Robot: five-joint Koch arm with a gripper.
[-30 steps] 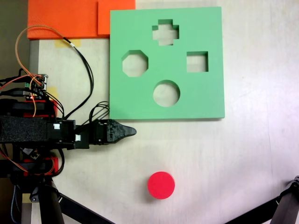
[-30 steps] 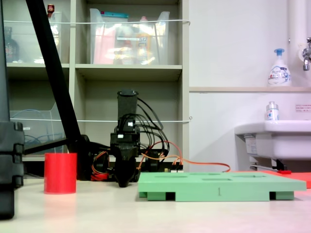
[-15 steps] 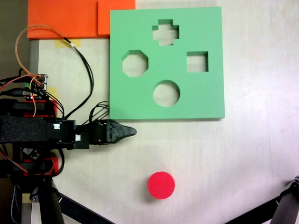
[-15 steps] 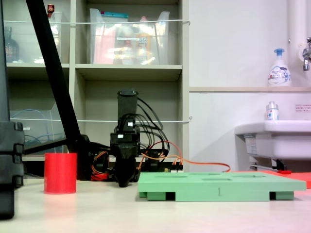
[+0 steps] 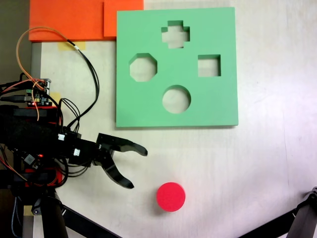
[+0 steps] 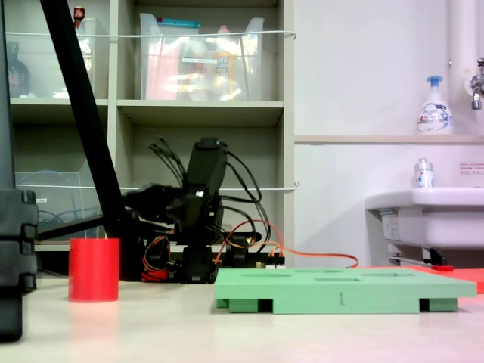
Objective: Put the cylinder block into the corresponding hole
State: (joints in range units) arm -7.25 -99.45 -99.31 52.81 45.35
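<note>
The green foam board (image 5: 213,104) lies flat on the pale worktop (image 5: 257,168) and carries four cutouts, one of each shape: a cross (image 5: 175,34), an octagon (image 5: 143,68), a square (image 5: 209,65) and the round corresponding hole (image 5: 176,99). All four are empty, with the worktop showing through them. From the side the board (image 6: 344,289) is a low slab.

There is one cylinder block (image 5: 171,197), bright red, matte, with a flat round top; from the side it (image 6: 94,269) stands upright as a short drum, its height a little more than its width. It sits on the bare worktop just beyond the end effector's (image 5: 138,167) lower tip, apart from it and touching nothing else. The round hole lies further off, past the upper tip and across the board's near edge.

The end effector is spread wide, holding nothing: one black jaw points out across the bare worktop, the other curves down toward the block. In the side view it is probably hidden in the dark mass of the arm (image 6: 198,212) and cables, so its height above the worktop cannot be told.

Behind the arm's base lie two orange foam sheets (image 5: 74,20), one overlapping the other.
</note>
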